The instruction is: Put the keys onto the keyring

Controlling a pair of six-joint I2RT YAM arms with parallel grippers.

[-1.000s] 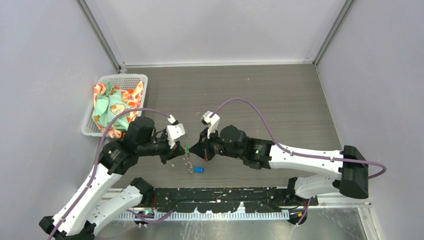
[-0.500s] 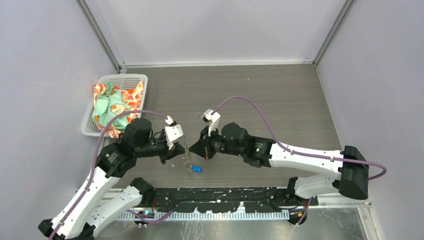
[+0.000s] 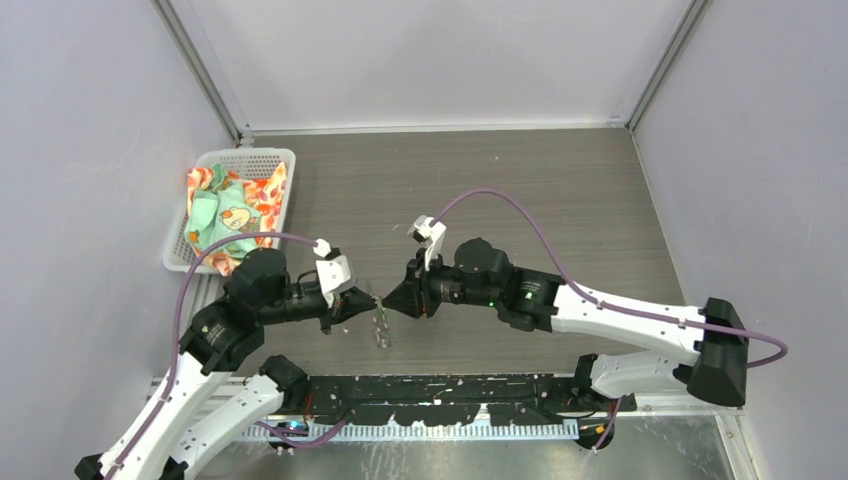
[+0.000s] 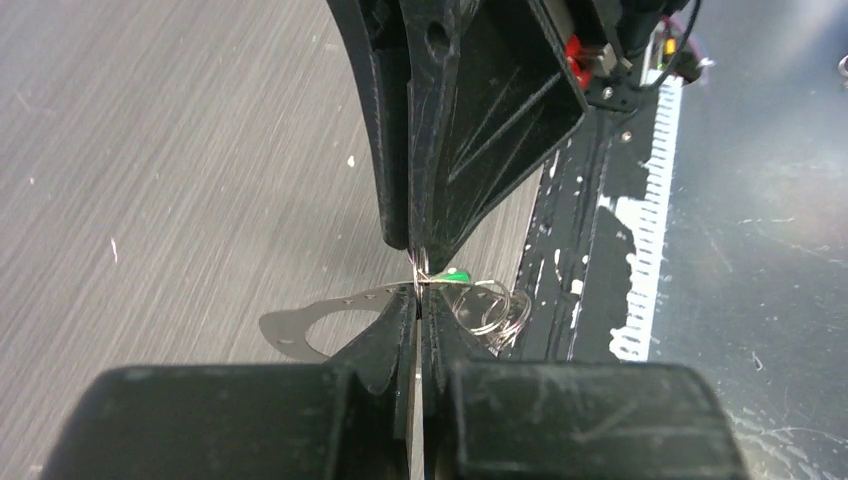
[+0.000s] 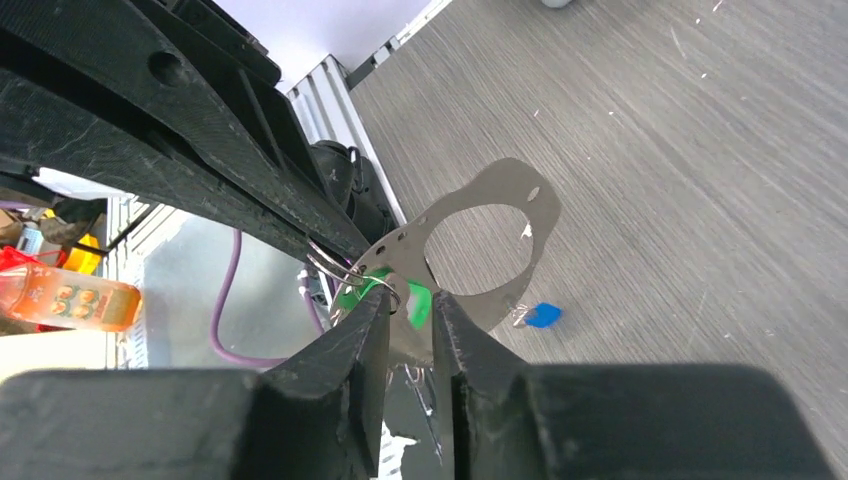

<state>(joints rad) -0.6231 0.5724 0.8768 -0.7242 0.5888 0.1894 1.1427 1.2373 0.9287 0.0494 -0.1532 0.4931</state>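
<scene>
Jaws first: those of my left gripper [image 4: 418, 292] are clenched on the keyring [image 5: 335, 266], pinching its wire coils where a flat metal tag [image 5: 495, 235] with a big hole hangs. On my right gripper [image 5: 411, 298] the jaws stand a little apart, with the green key [image 4: 457, 273] in the gap. A second ago they were shut tight. I cannot tell whether either pad touches the green head.

Both grippers meet tip to tip above the counter [image 3: 520, 180], near the middle of its front edge. Compared with the earlier overhead picture, my left wrist has drawn back a little toward the left edge. The right arm has swung slightly toward the right edge, and the tips meet at almost the same spot.

The blue key [image 5: 541, 316] showed plainly from above then; now I see only a faint glint under the tips. The right wrist camera finds it below the tag, small and blurred. I cannot tell whether it hangs from the ring or lies on the counter. The key blades are too fine to make out.
</scene>
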